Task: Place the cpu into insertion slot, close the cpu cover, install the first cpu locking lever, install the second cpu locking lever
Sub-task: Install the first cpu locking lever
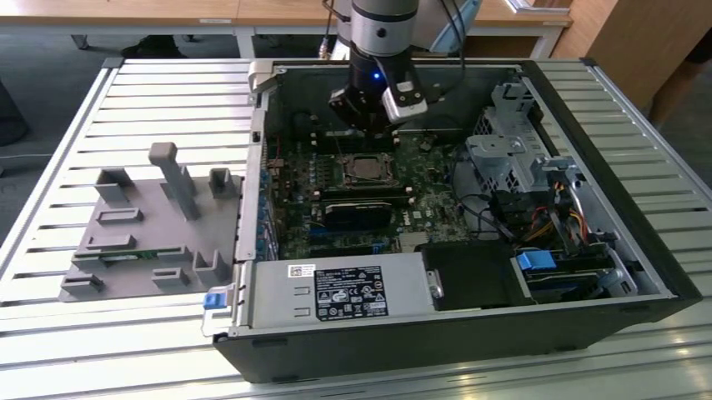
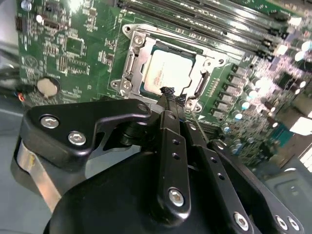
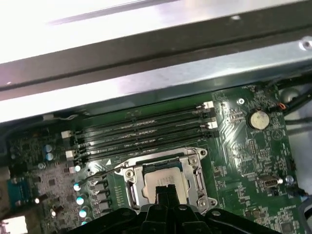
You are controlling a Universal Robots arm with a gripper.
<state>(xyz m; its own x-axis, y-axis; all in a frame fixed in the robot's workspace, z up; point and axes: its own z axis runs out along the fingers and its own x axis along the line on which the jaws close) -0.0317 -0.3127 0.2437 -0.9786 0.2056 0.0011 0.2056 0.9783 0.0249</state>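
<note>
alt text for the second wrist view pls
The black gripper, fingertips together, reaches to the edge of the silver cpu cover, which lies flat around the pale cpu on the green circuit board. A coin battery sits elsewhere on the board.

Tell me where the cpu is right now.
In the second wrist view the cpu sits in the insertion slot, framed by the cpu cover, beside the memory slots and just ahead of the gripper.
</note>
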